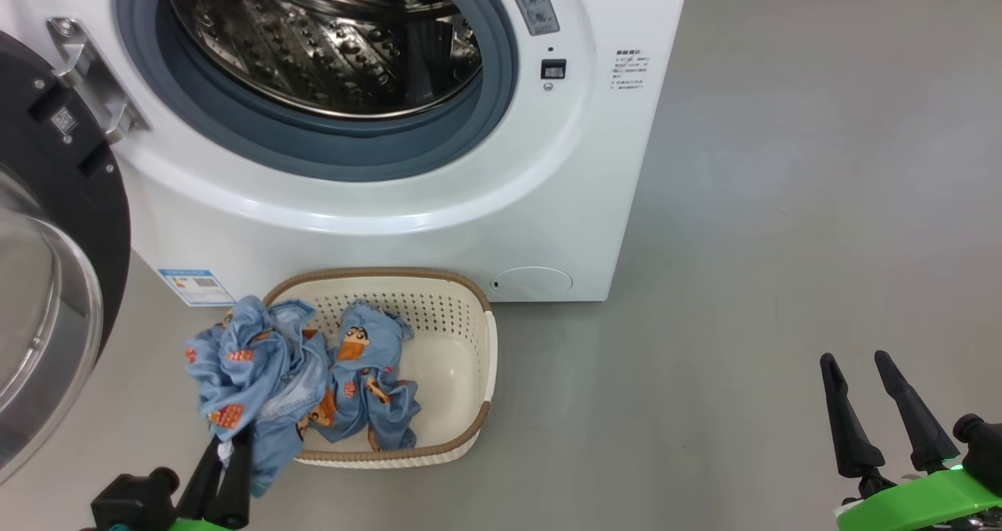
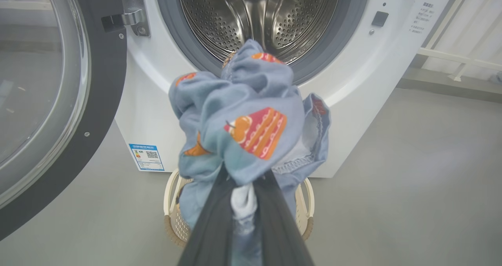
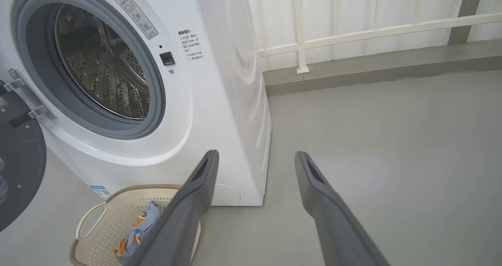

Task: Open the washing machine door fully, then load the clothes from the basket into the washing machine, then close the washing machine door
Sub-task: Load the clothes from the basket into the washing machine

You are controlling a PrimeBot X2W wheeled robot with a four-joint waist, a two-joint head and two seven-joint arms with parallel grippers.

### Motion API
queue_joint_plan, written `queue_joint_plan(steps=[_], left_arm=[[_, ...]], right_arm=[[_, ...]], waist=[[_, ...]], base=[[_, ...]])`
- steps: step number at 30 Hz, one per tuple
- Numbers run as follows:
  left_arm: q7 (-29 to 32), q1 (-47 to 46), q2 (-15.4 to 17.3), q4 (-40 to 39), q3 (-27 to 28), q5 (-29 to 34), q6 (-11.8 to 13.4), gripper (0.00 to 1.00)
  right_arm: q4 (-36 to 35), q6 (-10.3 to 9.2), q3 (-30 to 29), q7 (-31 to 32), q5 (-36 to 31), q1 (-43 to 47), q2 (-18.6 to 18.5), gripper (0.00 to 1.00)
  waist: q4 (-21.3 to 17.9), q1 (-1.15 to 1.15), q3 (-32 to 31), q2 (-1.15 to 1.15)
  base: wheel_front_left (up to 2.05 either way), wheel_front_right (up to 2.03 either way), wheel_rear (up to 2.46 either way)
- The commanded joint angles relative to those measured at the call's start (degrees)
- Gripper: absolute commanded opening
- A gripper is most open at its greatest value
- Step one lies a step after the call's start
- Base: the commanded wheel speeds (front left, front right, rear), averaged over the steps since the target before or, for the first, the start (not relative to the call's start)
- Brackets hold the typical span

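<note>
The left gripper (image 1: 225,454) is clamping a bunched garment (image 2: 243,117) just over the basket (image 1: 477,304), the right gripper (image 1: 856,361) is hanging wide open off to the side, and that dangling hem is probably gonna be snagging the gasket (image 1: 329,155) short of the drum (image 1: 329,45).

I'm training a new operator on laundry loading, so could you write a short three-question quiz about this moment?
1. True or false: the washing machine door is shut.
2. What does the left gripper hold? A) a towel B) a light-blue garment C) nothing
3. Fill in: the right gripper hangs open above the bare ____.
Key: 1 false; it stands open on the left. 2 B; pinched near the basket, where a second garment lies. 3 floor.
</note>
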Motion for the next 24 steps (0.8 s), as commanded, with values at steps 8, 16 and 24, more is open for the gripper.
queue_joint_plan(steps=[8,16,24], left_arm=[[-0.60,-1.62,0.57,-2.63,2.71,1.30,-0.08,0.00],[-0.60,-6.58,1.02,-2.10,2.27,0.67,-0.08,0.00],[-0.60,-15.90,2.63,-0.24,0.73,-0.29,-0.08,0.00]], right_arm=[[-2.01,0.09,0.88,-0.27,0.04,-1.19,-0.75,1.00],[-2.70,0.09,1.28,-0.27,0.09,-3.59,-0.37,1.00],[-3.21,0.09,1.78,-0.27,0.09,-7.22,0.48,1.00]], waist=[[-0.17,0.00,1.74,0.00],[-1.26,0.00,6.03,0.00],[-3.07,0.00,12.24,0.00]], base=[[0.00,0.00,0.00],[0.00,0.00,0.00],[0.00,0.00,0.00]])
